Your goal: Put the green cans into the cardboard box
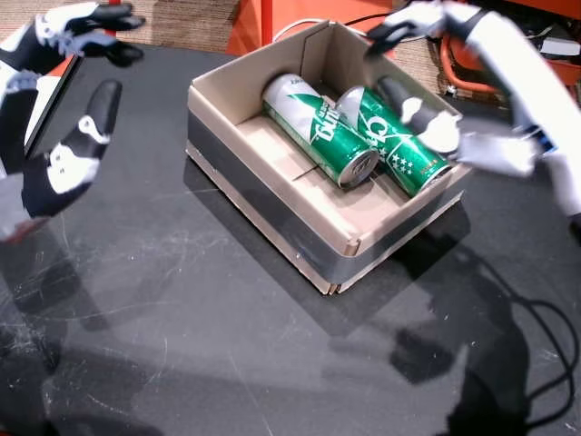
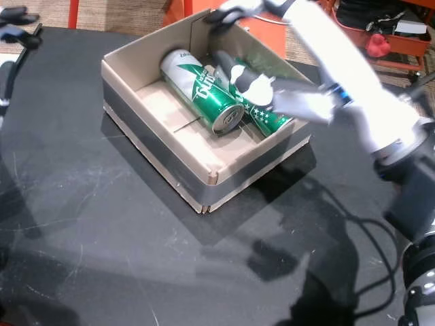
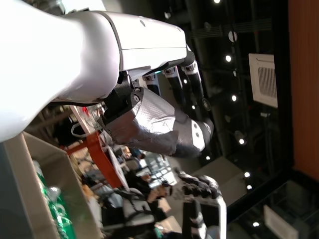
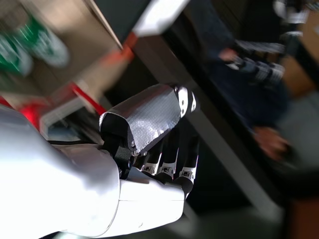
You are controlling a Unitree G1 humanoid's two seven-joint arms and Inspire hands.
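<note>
Both green cans (image 1: 363, 132) lie inside the cardboard box (image 1: 263, 218). Right hand (image 1: 427, 82) hovers over its far edge, fingers spread, empty; left hand (image 1: 64, 109) is spread too, over bare table (image 1: 182, 345).

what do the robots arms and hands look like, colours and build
Both arms have smooth glossy white shells. The left hand and right hand are five-fingered, with white and grey segments and black fingertips. The wrist views show a textured silver-grey thumb cover and black joints. A small blue mark sits on the right forearm.
</note>
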